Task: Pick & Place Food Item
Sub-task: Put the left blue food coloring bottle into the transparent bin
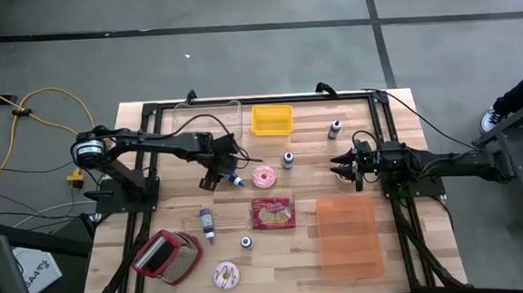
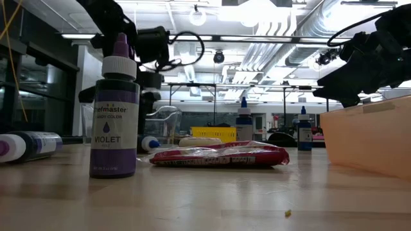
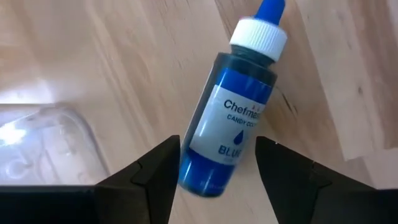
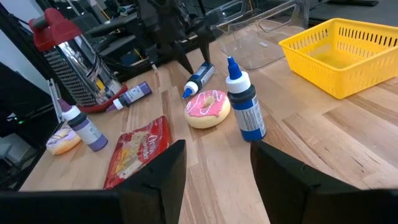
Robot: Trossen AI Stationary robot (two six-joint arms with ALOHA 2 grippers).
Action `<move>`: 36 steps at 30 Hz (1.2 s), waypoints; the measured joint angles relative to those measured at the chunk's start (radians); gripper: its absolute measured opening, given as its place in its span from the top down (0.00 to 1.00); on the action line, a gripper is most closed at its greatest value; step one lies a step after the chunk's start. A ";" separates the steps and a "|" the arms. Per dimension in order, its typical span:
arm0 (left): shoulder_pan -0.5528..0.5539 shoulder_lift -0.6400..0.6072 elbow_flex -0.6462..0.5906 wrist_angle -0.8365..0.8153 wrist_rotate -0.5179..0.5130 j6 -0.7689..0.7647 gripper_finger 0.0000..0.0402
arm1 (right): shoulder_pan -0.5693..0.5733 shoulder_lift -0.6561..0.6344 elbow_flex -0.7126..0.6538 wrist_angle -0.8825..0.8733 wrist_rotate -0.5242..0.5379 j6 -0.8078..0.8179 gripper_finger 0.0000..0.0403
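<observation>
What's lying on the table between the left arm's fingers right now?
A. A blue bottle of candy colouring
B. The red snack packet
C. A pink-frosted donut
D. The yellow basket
A. In the left wrist view, the blue bottle with its white cap lies on its side on the wood, between the open fingers of the left gripper; the pink donut sits apart, farther along the table.

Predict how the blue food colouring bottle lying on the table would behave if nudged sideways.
The blue bottle lies on its side and looks round, so it would probably roll. Its smooth label may slip. It seems small, likely light.
</observation>
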 joint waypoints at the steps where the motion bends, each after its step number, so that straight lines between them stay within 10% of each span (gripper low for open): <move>1: 0.000 0.008 0.000 0.001 0.000 0.000 0.50 | 0.000 0.000 0.000 0.000 0.000 0.000 0.59; 36: 0.000 0.068 0.000 0.017 0.008 -0.042 0.64 | 0.000 0.000 0.000 0.000 0.000 0.000 0.59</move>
